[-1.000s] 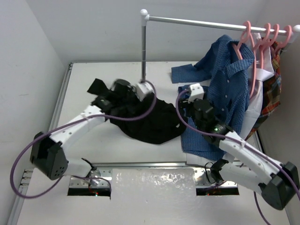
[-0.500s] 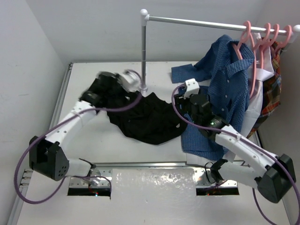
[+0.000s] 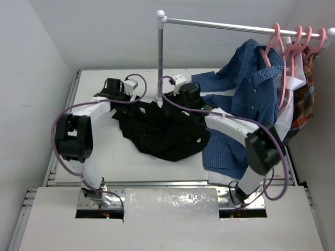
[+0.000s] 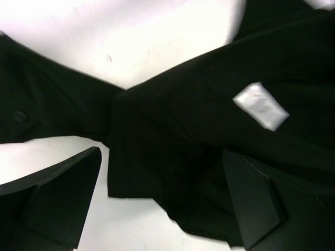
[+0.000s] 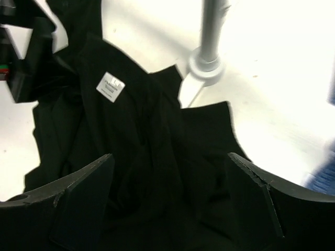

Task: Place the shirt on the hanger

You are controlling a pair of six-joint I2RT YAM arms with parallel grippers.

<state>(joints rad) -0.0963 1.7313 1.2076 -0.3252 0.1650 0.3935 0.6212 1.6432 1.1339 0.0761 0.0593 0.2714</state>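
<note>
The black shirt (image 3: 170, 135) lies crumpled on the table, its white neck label (image 4: 260, 106) facing up. My left gripper (image 3: 121, 98) hovers over the shirt's far left edge. In the left wrist view it (image 4: 162, 183) is open, with fabric below and nothing pinched. My right gripper (image 3: 171, 102) hangs over the shirt's far side beside the rack post. In the right wrist view it (image 5: 170, 180) is open above dark folds, the label (image 5: 111, 85) ahead. A pink hanger (image 3: 276, 52) hangs on the rail at the right, among several alike.
The rack's post and round base (image 5: 207, 65) stand just beyond the shirt. A blue button-up shirt (image 3: 251, 99) drapes from the rail onto the table at the right. A plaid garment (image 3: 306, 104) hangs at the far right edge.
My left gripper has opened wide and drawn back to the shirt's far left edge. The right arm has swung left from the blue shirt to above the black shirt's far side.
</note>
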